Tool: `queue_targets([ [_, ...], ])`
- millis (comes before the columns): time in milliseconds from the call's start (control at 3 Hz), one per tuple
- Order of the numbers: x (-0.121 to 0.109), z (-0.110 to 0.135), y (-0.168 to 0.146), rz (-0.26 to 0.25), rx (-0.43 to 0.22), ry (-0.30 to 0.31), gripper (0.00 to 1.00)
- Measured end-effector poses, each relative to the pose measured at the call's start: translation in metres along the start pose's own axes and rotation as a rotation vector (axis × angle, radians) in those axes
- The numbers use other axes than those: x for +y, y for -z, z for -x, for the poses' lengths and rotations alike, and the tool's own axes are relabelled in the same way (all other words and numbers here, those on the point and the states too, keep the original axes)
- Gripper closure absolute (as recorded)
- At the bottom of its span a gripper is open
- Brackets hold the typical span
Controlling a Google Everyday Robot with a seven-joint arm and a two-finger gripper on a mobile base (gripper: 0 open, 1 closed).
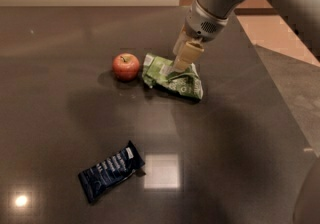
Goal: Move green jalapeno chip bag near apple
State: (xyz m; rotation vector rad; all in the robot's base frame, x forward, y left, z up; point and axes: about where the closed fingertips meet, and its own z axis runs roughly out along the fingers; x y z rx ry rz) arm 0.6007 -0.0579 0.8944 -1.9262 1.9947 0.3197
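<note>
The green jalapeno chip bag (183, 84) is a crumpled light-green foil bag lying on the dark table, just right of the apple (125, 66), with a small gap between them. The apple is small, round and red with a short stem. My gripper (175, 71) comes down from the upper right and its beige fingers (187, 56) are opening over the top middle of the bag. The bag's lower edge rests on the table.
A dark blue snack bar wrapper (110, 170) lies at the front left on the dark glossy table (240, 143). The table's right edge runs diagonally at the right, with floor beyond it. My arm fills the upper right corner.
</note>
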Motion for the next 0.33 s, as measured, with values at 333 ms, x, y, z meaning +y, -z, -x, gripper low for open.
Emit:
queue_targets([
  [333, -0.0008, 0.0011, -0.0018, -0.001, -0.002, 0.001, 0.00],
])
